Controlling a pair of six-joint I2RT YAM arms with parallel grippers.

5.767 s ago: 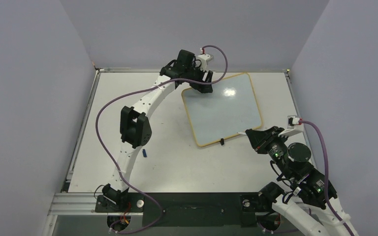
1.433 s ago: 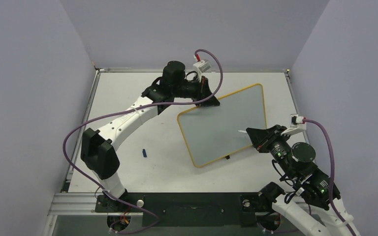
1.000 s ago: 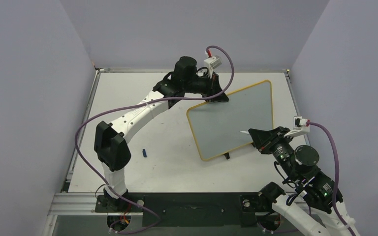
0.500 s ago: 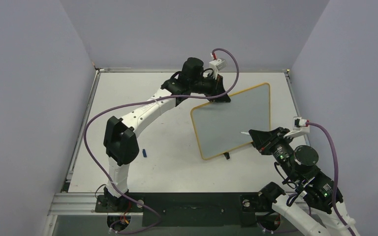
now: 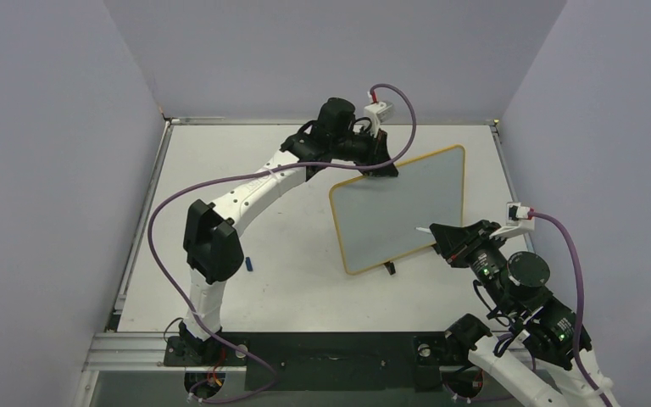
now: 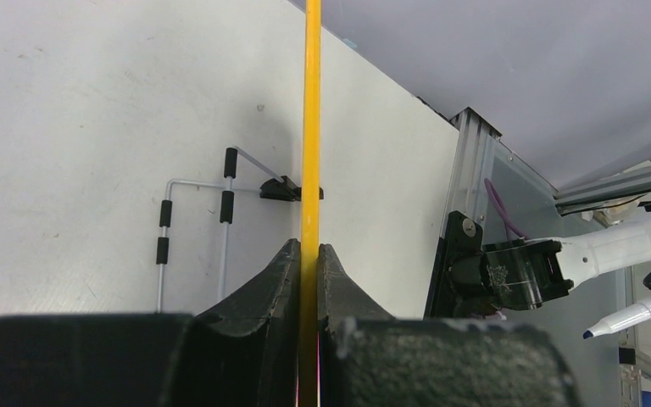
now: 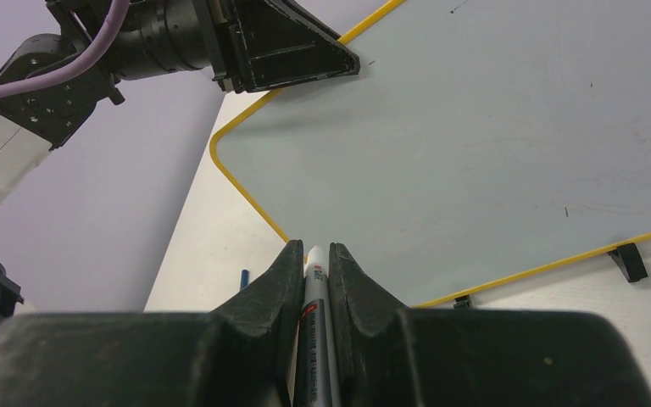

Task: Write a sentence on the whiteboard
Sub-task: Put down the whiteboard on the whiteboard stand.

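The whiteboard (image 5: 398, 212) stands tilted at the right-centre of the table (image 5: 220, 170), near edge lowest. Left gripper (image 5: 381, 169) — jaws clamped on the yellow frame on the board's far edge, between the far-left corner and the middle. Right gripper (image 5: 437, 231) — jaws closed around a marker (image 7: 316, 339), its tip at the board's near-right face; contact cannot be told.

The tabletop (image 5: 305, 284) is white and matt, with light scuff marks. One small blue item (image 5: 249, 264) lies on its left half, well apart from everything else. A marker (image 7: 316, 339) with a white barrel is uncapped, and its dark tip is exposed. Lavender wall panels (image 5: 51, 170) close off the left, far and right sides. An aluminium rail (image 5: 136, 346) runs along the near edge.
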